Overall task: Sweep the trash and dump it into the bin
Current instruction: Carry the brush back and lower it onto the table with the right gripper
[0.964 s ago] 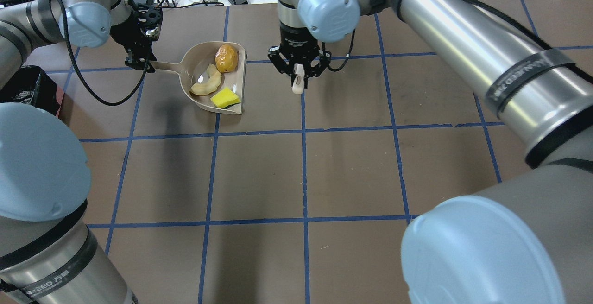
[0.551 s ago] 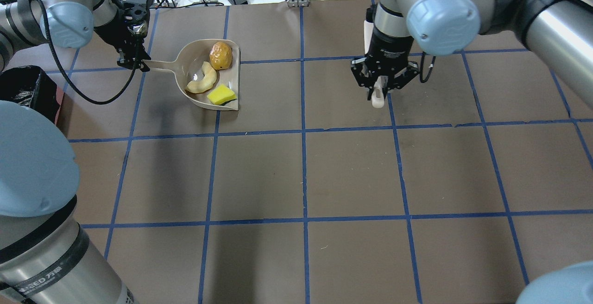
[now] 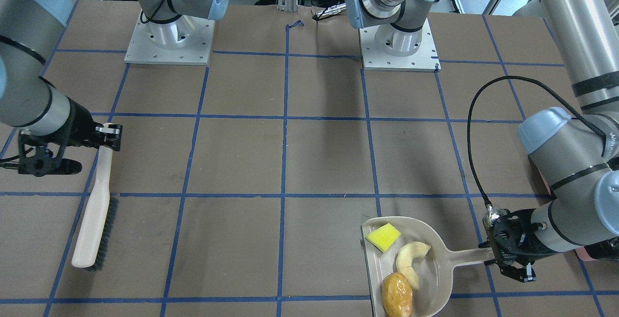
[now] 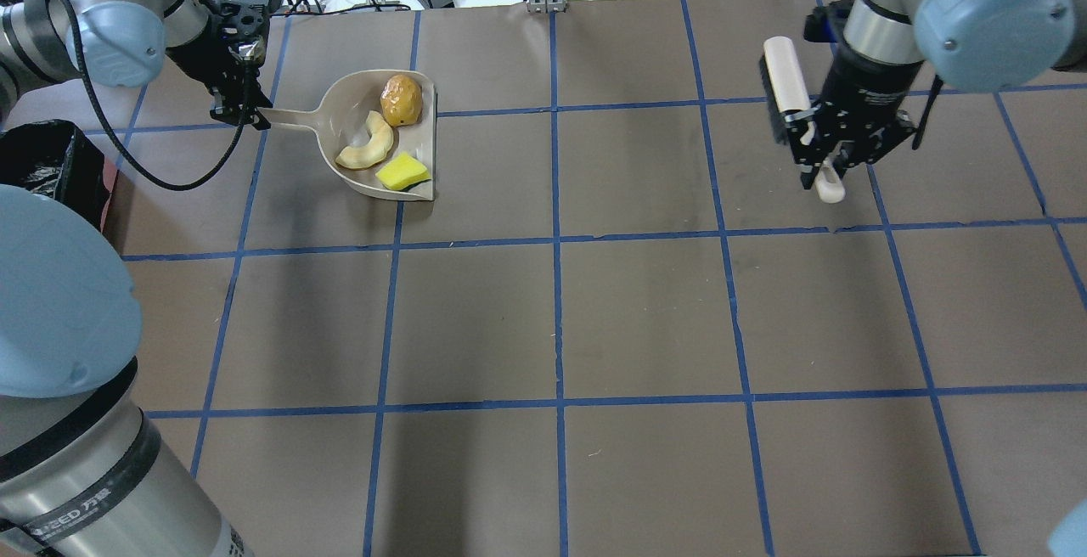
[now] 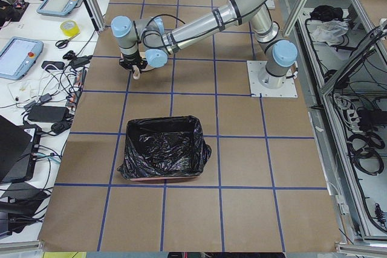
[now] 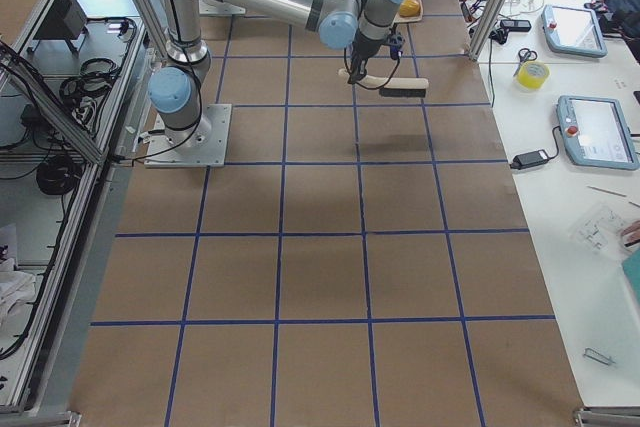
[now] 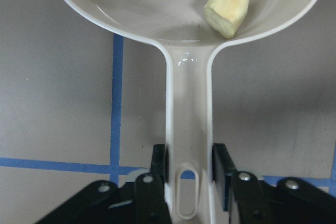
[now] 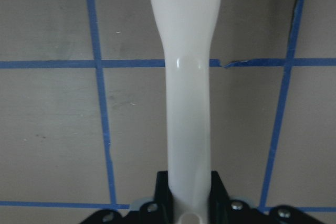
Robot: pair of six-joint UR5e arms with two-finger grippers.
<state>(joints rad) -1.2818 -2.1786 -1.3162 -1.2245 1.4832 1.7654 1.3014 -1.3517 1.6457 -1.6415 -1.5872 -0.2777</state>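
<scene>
We see the dustpan (image 4: pixel 341 112) holding all the trash: potato-like lump (image 4: pixel 402 100), peeled banana piece (image 4: pixel 367 146) and sponge block (image 4: pixel 402 173). Our left end effector (image 4: pixel 253 115) clamps its handle. The right end effector (image 4: pixel 824 168) grips the brush (image 4: pixel 785 80), well apart. The black-lined bin (image 5: pixel 138 162) sits on the table (image 4: pixel 645 319), toward our left.

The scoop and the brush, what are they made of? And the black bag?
The scoop looks like smooth beige plastic: light glints on its handle. The brush has a similar pale, smooth back, probably plastic, with dark bristles, material unclear. The black bag looks like thin plastic film, crinkled and shiny.
</scene>
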